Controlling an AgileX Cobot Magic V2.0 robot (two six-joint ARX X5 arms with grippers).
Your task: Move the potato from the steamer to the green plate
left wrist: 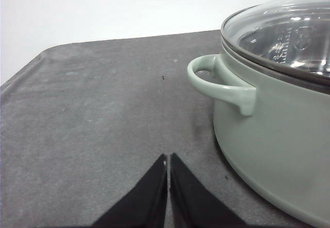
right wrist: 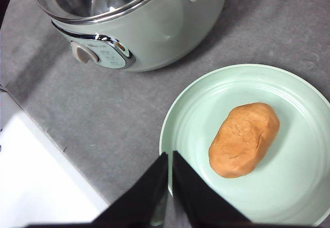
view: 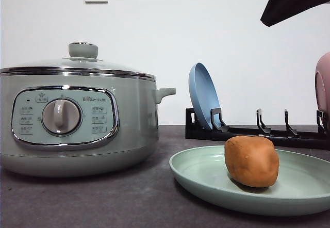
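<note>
Potato (view: 251, 161) on green plate (view: 206, 179), rim cut off; steamer (view: 77, 119) lidded; both arms' fingers clenched, empty

You had little of the robot's body on camera. The left gripper (left wrist: 168, 186) showed as two matte black fingers (left wrist: 147, 199), each a flat wedge tapering to a point, their straight inner edges meeting along a thin seam; a small pale fleck sat at the tip of one. The right gripper (right wrist: 170, 186) looked the same: two plain black tapered fingers (right wrist: 196, 199) with smooth, unmarked faces, widening toward the wrist into one dark mass. You saw no screws, cables or lettering on either pair. In the front view, high above the green plate (view: 206, 179), a dark angular arm part (view: 294, 1) appeared, black with a faint brownish cast and straight edges ending in a blunt corner.
</note>
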